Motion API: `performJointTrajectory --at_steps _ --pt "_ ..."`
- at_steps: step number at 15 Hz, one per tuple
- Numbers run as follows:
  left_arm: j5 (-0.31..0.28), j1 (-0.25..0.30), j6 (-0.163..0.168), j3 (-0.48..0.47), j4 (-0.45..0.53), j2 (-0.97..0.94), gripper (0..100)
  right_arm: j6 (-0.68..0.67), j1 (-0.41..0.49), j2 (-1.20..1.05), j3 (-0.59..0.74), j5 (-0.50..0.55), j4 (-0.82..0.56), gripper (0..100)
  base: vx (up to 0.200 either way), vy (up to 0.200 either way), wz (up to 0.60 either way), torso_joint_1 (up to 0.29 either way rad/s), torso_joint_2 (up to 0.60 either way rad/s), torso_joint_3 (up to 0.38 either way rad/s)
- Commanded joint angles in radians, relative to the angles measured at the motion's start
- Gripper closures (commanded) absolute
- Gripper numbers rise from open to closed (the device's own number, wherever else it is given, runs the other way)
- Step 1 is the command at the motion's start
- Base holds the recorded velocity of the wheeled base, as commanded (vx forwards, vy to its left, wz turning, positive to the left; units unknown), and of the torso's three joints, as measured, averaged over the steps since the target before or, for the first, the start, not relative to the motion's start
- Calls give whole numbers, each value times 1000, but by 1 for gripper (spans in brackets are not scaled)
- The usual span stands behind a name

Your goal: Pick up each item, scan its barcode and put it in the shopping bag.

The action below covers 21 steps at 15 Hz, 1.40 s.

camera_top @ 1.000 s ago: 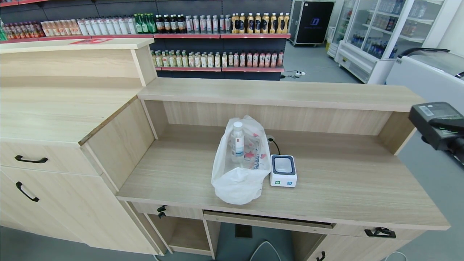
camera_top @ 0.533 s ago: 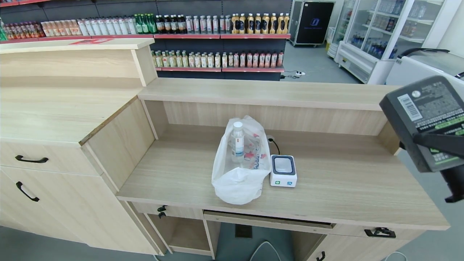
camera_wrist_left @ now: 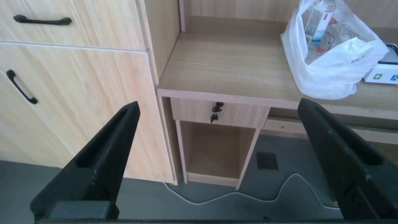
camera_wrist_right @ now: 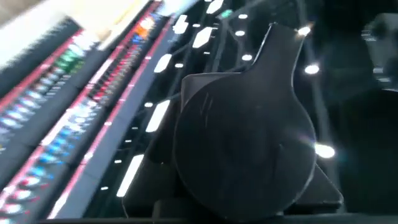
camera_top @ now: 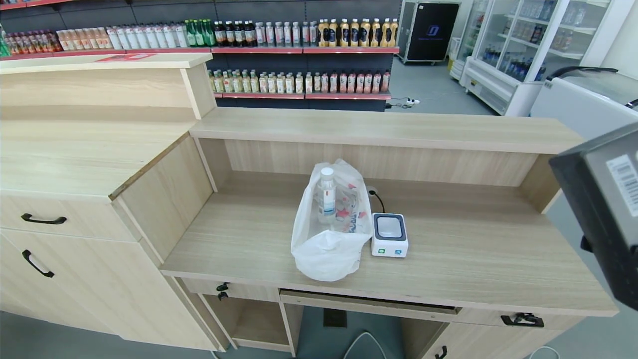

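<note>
A dark box [camera_top: 603, 209] with a white barcode label hangs in the air at the right edge of the head view, close to the camera and above the counter's right end. My right gripper is shut on it, with its fingers hidden behind the box; the right wrist view shows the box's dark underside [camera_wrist_right: 249, 149]. The white shopping bag [camera_top: 329, 239] stands mid-counter with a clear bottle [camera_top: 326, 197] in it. The white scanner [camera_top: 390, 234] sits against the bag's right side. My left gripper [camera_wrist_left: 217, 109] is held open above table height, in front of the counter's left part.
The wooden counter [camera_top: 473, 249] has a raised back ledge [camera_top: 384, 127] and a taller cabinet [camera_top: 75, 149] on its left. The scanner's black cable [camera_top: 379, 199] runs to the back wall. Drink shelves [camera_top: 299, 50] and fridges [camera_top: 523, 45] stand behind.
The dark box has risen from the right edge and swung closer to the head camera, turning so that its barcode is now at the frame's edge. Bag, bottle and scanner have not moved.
</note>
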<state>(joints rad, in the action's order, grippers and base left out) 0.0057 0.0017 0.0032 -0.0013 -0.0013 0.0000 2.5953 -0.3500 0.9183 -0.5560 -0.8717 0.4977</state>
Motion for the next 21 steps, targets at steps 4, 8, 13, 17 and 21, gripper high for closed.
performJointTrajectory --at_steps 4,8,13,17,21 --pt "0 0 0 0 0 0 0 17 -170 68 21 114 101 100 0 0 0 0 0 0" --pt "0 0 0 1 0 0 0 26 -230 111 -16 115 117 100 0 0 0 0 0 0" --pt "0 0 0 0 0 0 0 -9 -320 91 37 117 64 100 0 0 0 0 0 0" --pt "0 0 0 1 0 0 0 -12 -374 114 33 140 65 100 0 0 0 0 0 0" --pt "0 0 0 1 0 0 0 -29 -391 159 19 143 68 100 0 0 0 0 0 0"
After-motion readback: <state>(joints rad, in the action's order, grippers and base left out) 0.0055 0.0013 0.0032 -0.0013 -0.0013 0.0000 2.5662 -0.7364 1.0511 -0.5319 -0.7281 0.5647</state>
